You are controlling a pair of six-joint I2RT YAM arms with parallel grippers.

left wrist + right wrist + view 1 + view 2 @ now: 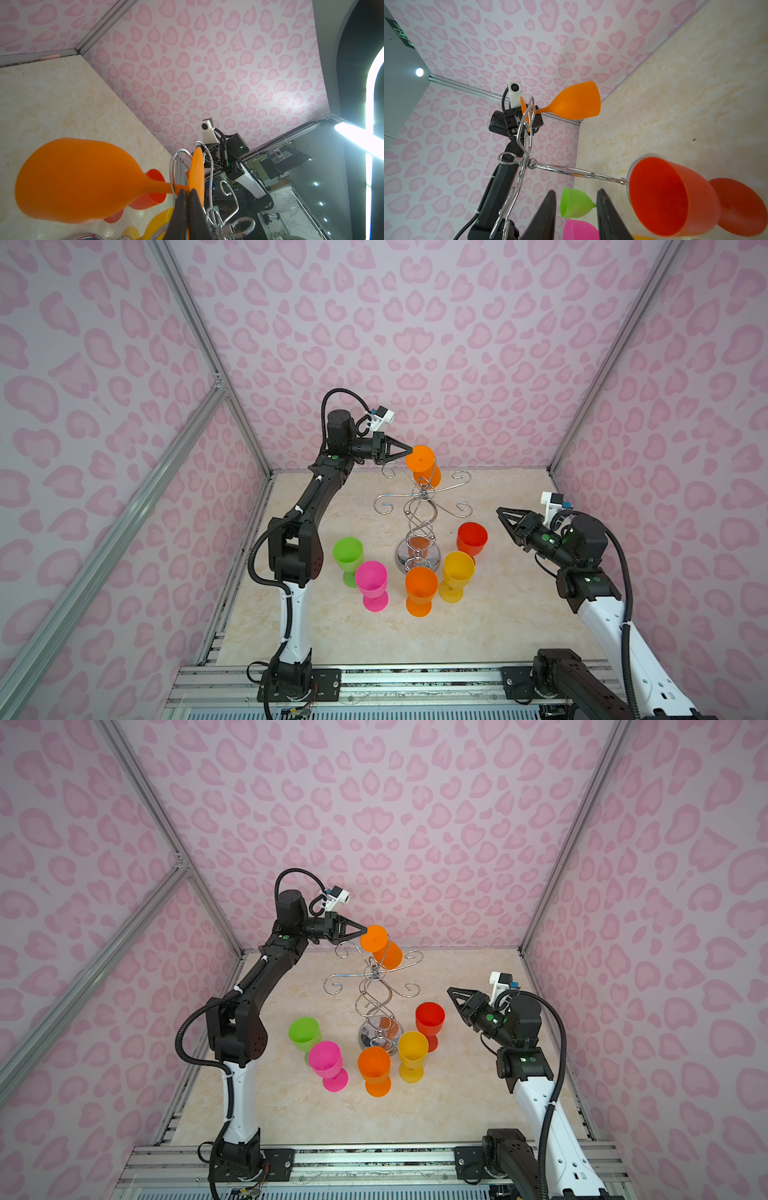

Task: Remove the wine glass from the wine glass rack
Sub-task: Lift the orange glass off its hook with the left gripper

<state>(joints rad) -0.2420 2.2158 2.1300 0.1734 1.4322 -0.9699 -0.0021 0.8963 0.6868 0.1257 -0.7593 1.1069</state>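
Observation:
An orange wine glass (423, 464) (380, 946) hangs upside down and tilted from a curled arm at the back of the chrome wine glass rack (405, 556) (368, 1033). My left gripper (409, 452) (364, 932) reaches in from the left at the rack's top. In the left wrist view this gripper (188, 190) is shut on the edge of the wine glass's (79, 180) round foot, next to the wire loop round the stem. My right gripper (500, 514) (576, 192) hovers open to the right of the rack (560, 169) and holds nothing.
Several plastic glasses stand upright on the marble table around the rack's base: green (348, 551), pink (371, 578), orange (421, 587), yellow (458, 570) and red (471, 537). Pink patterned walls close in the back and both sides.

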